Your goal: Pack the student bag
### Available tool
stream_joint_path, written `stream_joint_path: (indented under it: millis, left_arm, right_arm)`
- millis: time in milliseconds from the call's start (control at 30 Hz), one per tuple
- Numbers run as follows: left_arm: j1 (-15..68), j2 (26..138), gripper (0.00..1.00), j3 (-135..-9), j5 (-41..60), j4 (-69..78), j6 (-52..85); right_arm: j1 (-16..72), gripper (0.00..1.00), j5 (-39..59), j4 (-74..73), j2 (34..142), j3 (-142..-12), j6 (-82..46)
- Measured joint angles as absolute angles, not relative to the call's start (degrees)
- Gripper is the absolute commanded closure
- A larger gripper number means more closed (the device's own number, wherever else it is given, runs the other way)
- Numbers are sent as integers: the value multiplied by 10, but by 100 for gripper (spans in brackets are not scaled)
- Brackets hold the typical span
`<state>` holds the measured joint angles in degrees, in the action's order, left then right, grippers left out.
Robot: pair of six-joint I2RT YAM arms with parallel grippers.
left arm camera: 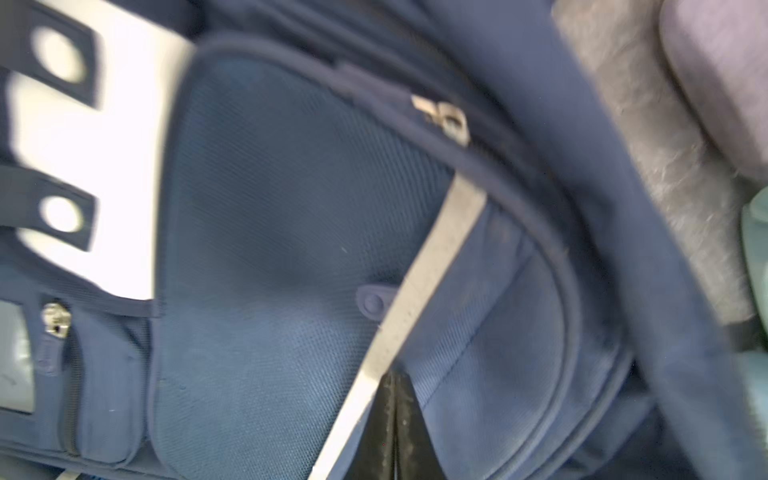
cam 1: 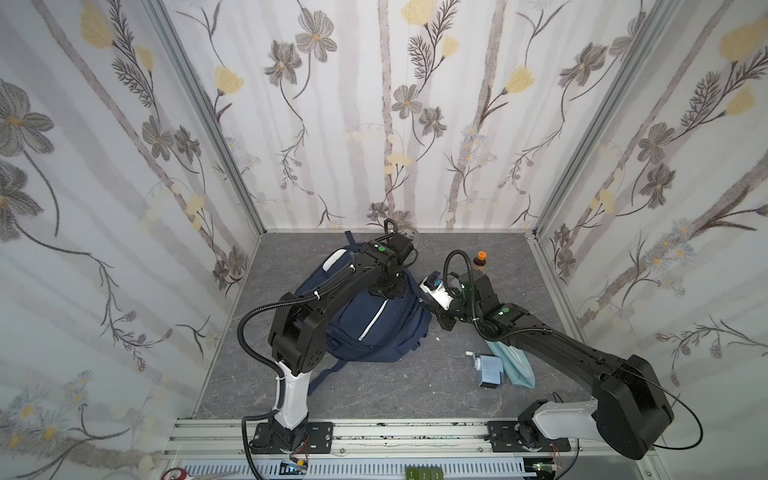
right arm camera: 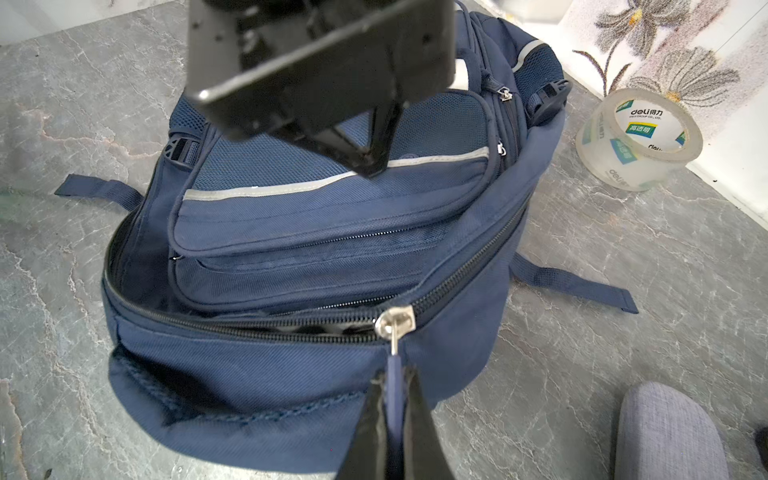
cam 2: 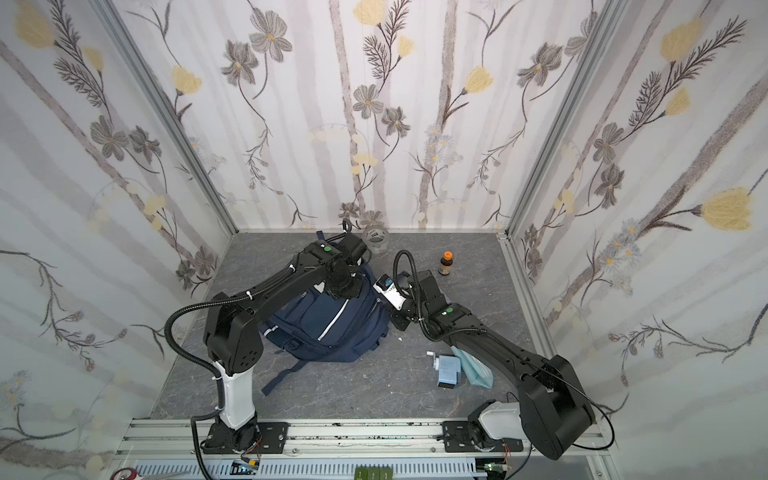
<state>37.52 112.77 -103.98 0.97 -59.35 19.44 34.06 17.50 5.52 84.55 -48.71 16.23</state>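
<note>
Navy fabric took up most of the left wrist view. The student bag (cam 1: 374,332) lay on the grey table (cam 1: 415,395), left of centre. The left gripper (right arm camera: 370,167) had its jaws together, tips on the front pocket's pale stripe; whether they pinched cloth was unclear. The right gripper (right arm camera: 395,399) was clamped on the zip pull (right arm camera: 394,365) at the bag's right edge. A dark gap behind the zip hid the inside. The right arm covered part of a teal pouch (cam 1: 515,370). Bare table lay before the bag.
</note>
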Motion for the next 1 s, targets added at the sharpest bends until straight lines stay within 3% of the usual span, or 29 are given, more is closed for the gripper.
stream_joint_path:
  millis: [67,133,167,333,467,667,733,867,1000]
  left_arm:
    - [372,1127,98,-1043,7,-590,206]
    - [370,1125,62,-1041,17,-579,208]
    - [371,1121,53,-1036,28,-570,207]
    - [387,1086,43,-977,89,-534,192]
    - [403,1069,42,-921,107,-519,179]
    - [403,1084,50,-905,62,-512,174]
    - [407,1096,62,-910,46,-514,167]
    - [407,1106,100,-930,22,-527,166]
    - [407,1107,100,-955,11,-552,169]
  right_arm:
    - [341,100,176,55,840,-481,159]
    - [341,100,176,55,835,-475,155]
    - [341,100,176,55,834,-473,155]
    - [341,100,176,54,830,-466,150]
    - [340,100,176,54,830,-466,151]
    - [336,100,178,58,830,-466,152]
    - [335,100,179,62,830,-466,153]
    - [334,100,178,66,830,-466,154]
    - [334,100,178,66,830,-467,153]
